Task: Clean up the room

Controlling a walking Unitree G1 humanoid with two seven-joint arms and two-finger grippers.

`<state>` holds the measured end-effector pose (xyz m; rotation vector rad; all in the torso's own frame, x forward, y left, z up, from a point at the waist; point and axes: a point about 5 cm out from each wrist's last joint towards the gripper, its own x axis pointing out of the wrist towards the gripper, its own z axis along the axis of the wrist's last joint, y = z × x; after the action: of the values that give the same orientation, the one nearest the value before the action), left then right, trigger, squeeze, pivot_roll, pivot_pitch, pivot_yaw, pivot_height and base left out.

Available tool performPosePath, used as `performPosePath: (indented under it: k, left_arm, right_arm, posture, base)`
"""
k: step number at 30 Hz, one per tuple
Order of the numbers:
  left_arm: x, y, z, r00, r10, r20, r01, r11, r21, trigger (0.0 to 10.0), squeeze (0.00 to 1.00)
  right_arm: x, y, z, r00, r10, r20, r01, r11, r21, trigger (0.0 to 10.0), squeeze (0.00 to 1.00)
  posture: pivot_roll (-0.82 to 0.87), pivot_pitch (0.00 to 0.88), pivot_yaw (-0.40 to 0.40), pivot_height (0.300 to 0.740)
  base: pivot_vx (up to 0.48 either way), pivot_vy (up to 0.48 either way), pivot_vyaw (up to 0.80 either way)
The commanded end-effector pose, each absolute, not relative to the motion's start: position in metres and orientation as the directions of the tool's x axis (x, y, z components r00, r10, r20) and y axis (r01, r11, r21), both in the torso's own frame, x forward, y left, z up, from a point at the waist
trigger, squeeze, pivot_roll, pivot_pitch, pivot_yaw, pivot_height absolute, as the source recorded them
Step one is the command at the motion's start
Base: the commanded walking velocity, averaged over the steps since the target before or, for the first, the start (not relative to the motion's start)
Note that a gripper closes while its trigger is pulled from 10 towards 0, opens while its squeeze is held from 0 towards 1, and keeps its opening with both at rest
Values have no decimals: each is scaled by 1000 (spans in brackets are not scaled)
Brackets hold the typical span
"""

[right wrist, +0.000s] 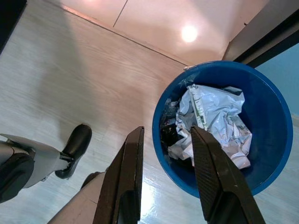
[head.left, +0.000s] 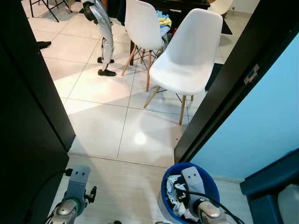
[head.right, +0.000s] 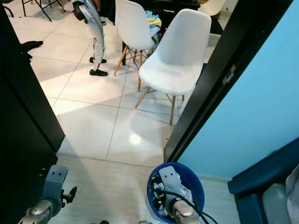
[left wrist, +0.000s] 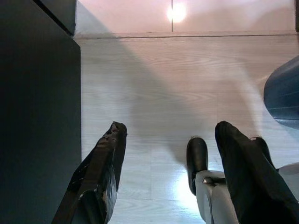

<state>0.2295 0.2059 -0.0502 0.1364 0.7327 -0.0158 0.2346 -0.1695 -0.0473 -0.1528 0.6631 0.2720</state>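
A blue bin (right wrist: 219, 65) stands on the pale wood floor by the doorway, with crumpled white paper (right wrist: 215, 116) and other rubbish inside. My right gripper (right wrist: 166, 135) hangs just above the bin's near rim, open and holding nothing; one finger is over the bin, the other over the floor. In the left eye view the right arm (head.left: 194, 179) sits over the same bin (head.left: 212, 184). My left gripper (left wrist: 170, 126) hangs open and empty over bare floor beside a dark cabinet, its arm (head.left: 77, 179) low on the left.
A black door frame (head.left: 224, 88) and blue wall (head.left: 261, 126) close in the right side, a dark cabinet (head.left: 28, 116) the left. Beyond the doorway lie white tiles with two white chairs (head.left: 191, 51) and a silver-legged figure (head.left: 106, 42). My own foot (left wrist: 196, 158) is near the left gripper.
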Motion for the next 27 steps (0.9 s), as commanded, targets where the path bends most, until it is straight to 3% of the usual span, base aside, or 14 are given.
performPosePath:
  k: [1, 27]
  left_arm:
    - [224, 204, -54, 732, 28, -681, 69, 991, 116, 10000, 0]
    - [227, 205, -52, 739, 32, -673, 72, 989, 126, 10000, 0]
  right_arm:
    - [231, -172, -50, 748, 187, -636, -284, 958, -52, 10000, 0]
    - [235, -169, -47, 755, 211, -620, -309, 950, -53, 10000, 0]
  posture:
    - [-120, 65, -10, 740]
    - [-116, 51, -10, 740]
  base:
    - [0, 0, 0]
    - [0, 0, 0]
